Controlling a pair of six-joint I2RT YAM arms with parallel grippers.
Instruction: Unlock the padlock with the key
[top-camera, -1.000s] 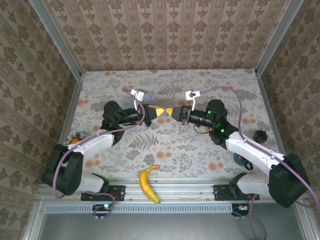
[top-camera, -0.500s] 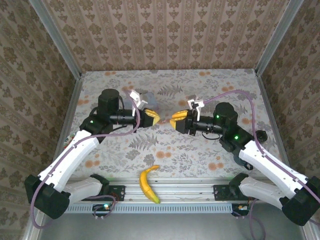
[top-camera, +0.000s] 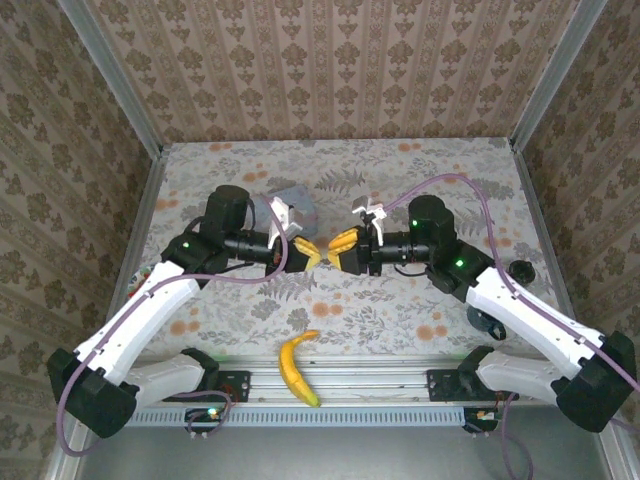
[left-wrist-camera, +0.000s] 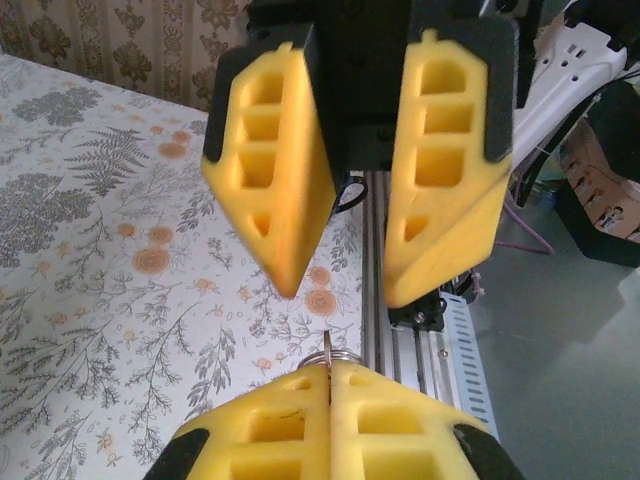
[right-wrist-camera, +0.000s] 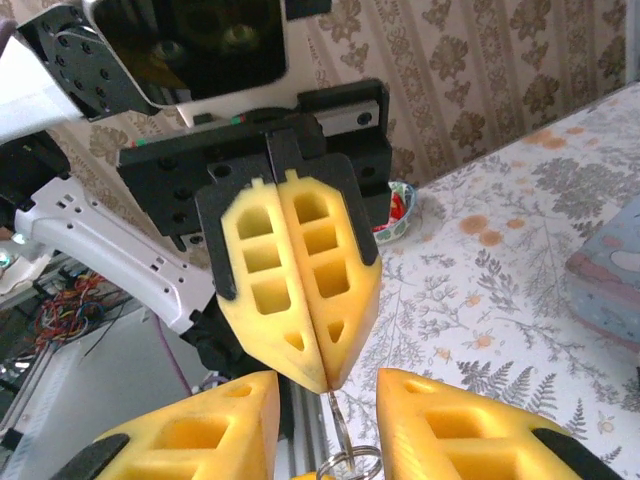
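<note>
The left tool and the right tool face each other tip to tip above the middle of the table, raised clear of its surface.

Left tool: the yellow fingers are pressed together, pinching the key. A thin silvery sliver of the key projects from the seam at the fingertips. A small wire ring hangs from the key's free end.

Right tool: the yellow fingers are spread with a clear gap between them. The right wrist view places the projecting key and its ring in that gap. Whether either finger touches the metal cannot be determined.

The padlock cannot be identified with certainty. A small dark object lies near the right edge of the table.

Other items:
- A banana lies at the near edge, between the two arm bases.
- A pale blue tin rests on the table just behind the left tool.
</note>
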